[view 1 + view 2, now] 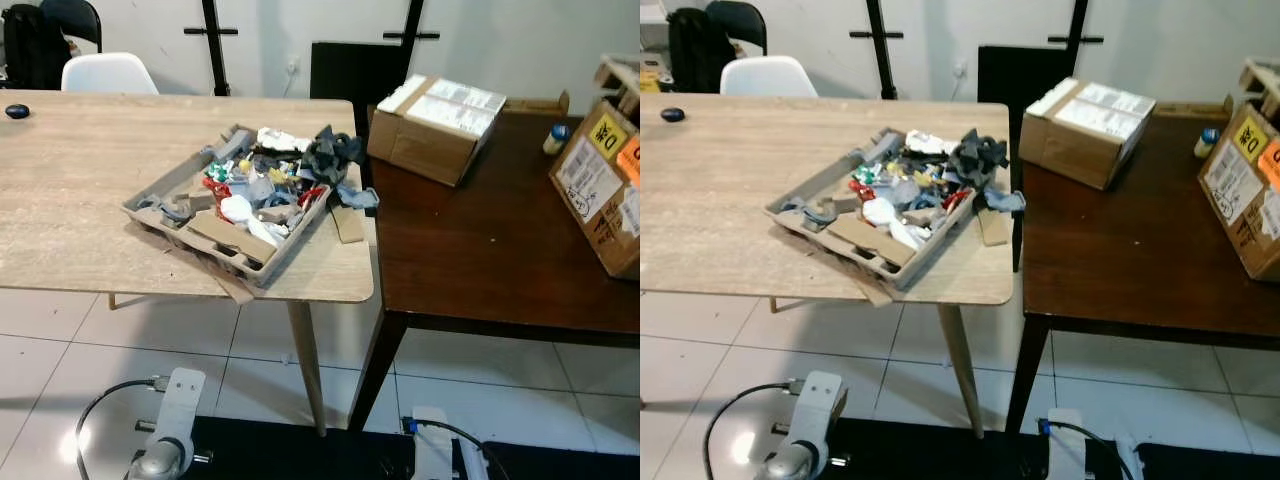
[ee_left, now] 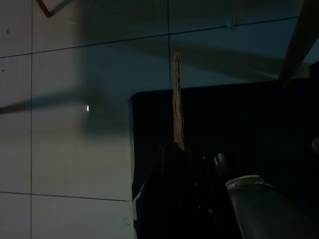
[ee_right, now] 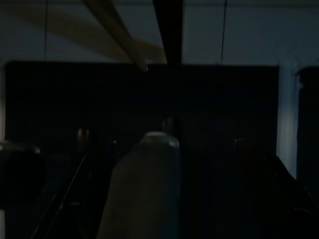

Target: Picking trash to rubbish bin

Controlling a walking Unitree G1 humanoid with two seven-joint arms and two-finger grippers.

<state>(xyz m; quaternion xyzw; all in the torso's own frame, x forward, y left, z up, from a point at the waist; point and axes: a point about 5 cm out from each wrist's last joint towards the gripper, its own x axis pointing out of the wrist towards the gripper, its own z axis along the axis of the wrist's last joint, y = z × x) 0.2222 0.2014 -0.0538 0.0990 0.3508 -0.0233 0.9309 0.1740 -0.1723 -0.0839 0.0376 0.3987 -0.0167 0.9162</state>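
A grey cardboard tray (image 1: 158,190) heaped with trash (image 1: 262,190) (wrappers, paper, cardboard scraps, dark cloth) sits near the right corner of the light wooden table (image 1: 80,170). A loose cardboard scrap (image 1: 347,224) lies beside it. My left arm (image 1: 172,425) hangs low over the floor. In the left wrist view my left gripper (image 2: 178,147) is shut on a thin brown cardboard strip (image 2: 176,94) that sticks out beyond the fingertips. My right arm (image 1: 432,448) hangs idle; its wrist view is very dark.
A dark brown table (image 1: 480,240) abuts on the right, carrying a cardboard box (image 1: 435,125) and a labelled box (image 1: 605,185). A white chair (image 1: 108,72) and black chair (image 1: 345,68) stand behind. Below is white tiled floor (image 1: 60,350) with a black mat (image 1: 300,450).
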